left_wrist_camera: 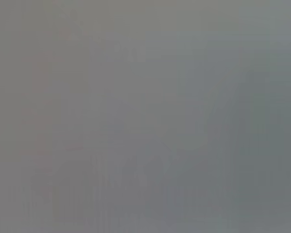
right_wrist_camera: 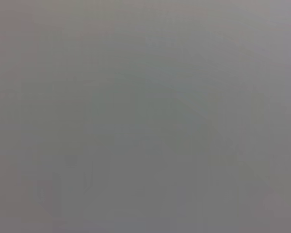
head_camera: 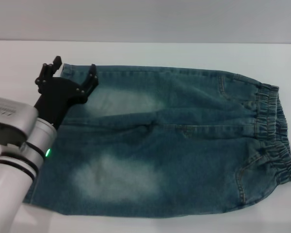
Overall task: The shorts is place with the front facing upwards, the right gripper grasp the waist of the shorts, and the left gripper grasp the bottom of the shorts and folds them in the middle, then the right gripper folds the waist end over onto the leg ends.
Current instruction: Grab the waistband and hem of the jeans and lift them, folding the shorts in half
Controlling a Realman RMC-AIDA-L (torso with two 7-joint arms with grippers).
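Blue denim shorts (head_camera: 165, 145) lie flat on the white table (head_camera: 145, 53), the elastic waist (head_camera: 274, 131) at the right and the leg ends (head_camera: 63, 141) at the left. My left gripper (head_camera: 72, 73) hovers over the far leg end, open, with one finger on each side of the hem corner. Nothing shows between the fingers (head_camera: 91, 77) other than the cloth below. The right gripper does not appear in the head view. Both wrist views show only flat grey.
The table's far edge (head_camera: 145, 41) runs just behind the shorts, with a grey wall beyond it. My left arm (head_camera: 14, 141) crosses the near left corner.
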